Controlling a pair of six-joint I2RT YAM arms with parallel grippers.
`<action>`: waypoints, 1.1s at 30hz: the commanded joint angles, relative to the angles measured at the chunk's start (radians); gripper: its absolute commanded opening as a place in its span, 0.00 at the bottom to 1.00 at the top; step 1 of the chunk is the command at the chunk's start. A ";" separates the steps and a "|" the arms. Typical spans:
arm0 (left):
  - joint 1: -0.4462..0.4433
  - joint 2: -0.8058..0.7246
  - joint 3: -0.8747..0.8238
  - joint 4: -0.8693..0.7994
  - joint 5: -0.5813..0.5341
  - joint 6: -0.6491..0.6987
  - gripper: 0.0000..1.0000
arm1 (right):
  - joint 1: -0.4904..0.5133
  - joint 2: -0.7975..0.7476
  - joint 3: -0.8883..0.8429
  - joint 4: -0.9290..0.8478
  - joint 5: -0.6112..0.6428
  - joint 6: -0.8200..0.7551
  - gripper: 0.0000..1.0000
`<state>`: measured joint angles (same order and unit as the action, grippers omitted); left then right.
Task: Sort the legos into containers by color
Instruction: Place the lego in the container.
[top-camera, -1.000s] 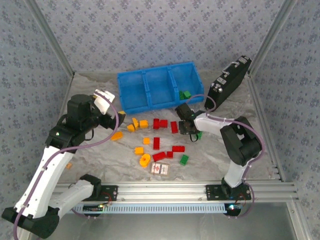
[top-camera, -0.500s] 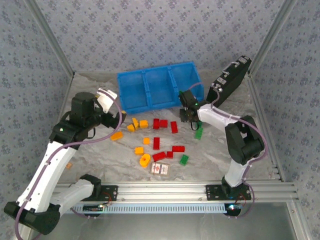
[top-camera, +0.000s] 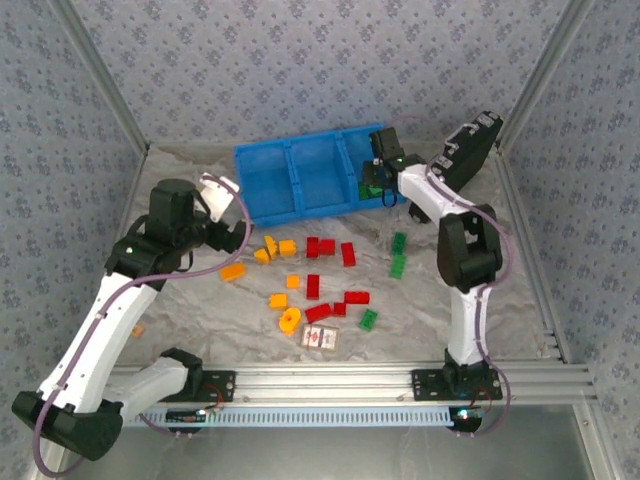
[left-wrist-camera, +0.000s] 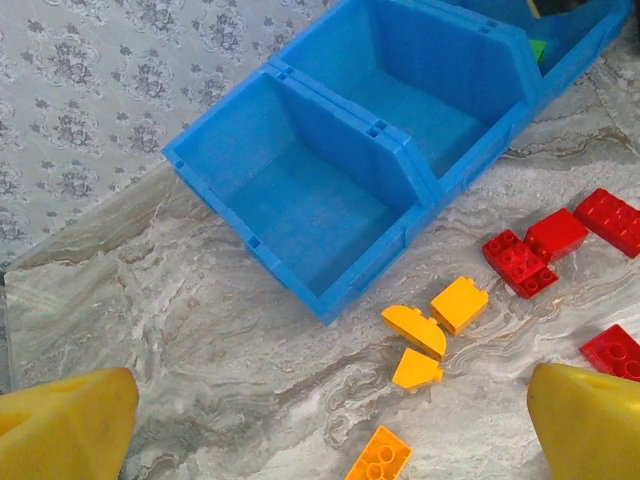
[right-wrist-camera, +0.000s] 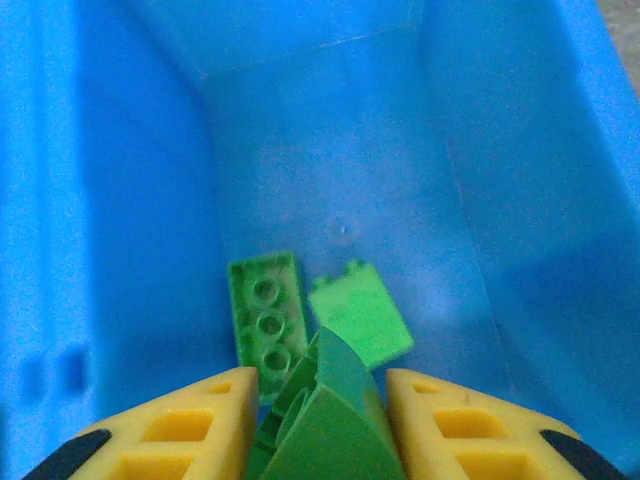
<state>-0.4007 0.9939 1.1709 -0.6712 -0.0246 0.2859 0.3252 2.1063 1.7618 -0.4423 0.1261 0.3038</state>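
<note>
The whole setup is sitting in a booth with flowery grey-blue wallpaper, and the desk (top-camera: 430, 320) is wearing a marbled grey cover. The biggest thing on it is the blue tray (top-camera: 300, 212), lying along the far side with its three compartments facing up. A black case (top-camera: 460, 165) is leaning just to its right.

The right arm is reaching out over the tray's right-hand compartment. The right pincer (right-wrist-camera: 318, 420) is hanging just above it, clamping a green brick (right-wrist-camera: 325, 400) between nearly closed fingers. Two more green legos (right-wrist-camera: 265, 315) are already lying on that compartment's floor, right underneath. The left pincer (top-camera: 228, 215) is hovering near the tray's left end, gaping as wide as it goes and carrying nothing.

Progress-wise I'd say it's early days. Green is getting handled first: two in, one looking ready to drop, and three loose green ones (top-camera: 398, 242) waiting on the desk right of the pile. The left and middle compartments are looking empty from the left wrist view. All the red bricks (top-camera: 320, 247) and most of the yellow-orange ones (top-camera: 270, 247), including the round yellow piece (top-camera: 289, 320), are sitting loose mid-desk near a small red-patterned card box (top-camera: 320, 339). So most of the sorting is waiting to be done.
</note>
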 joint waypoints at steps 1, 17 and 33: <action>-0.019 0.026 0.041 0.022 -0.005 0.036 1.00 | -0.022 0.088 0.109 -0.036 -0.043 -0.024 0.28; -0.060 0.101 0.131 -0.085 0.124 0.082 1.00 | -0.032 0.082 0.144 -0.053 -0.089 -0.038 0.54; -0.087 0.019 0.073 -0.045 0.139 0.056 1.00 | 0.004 -0.424 -0.481 -0.067 0.030 0.129 0.67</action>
<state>-0.4801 1.0264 1.2530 -0.7334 0.0864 0.3500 0.3229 1.7233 1.3701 -0.4812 0.1131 0.3553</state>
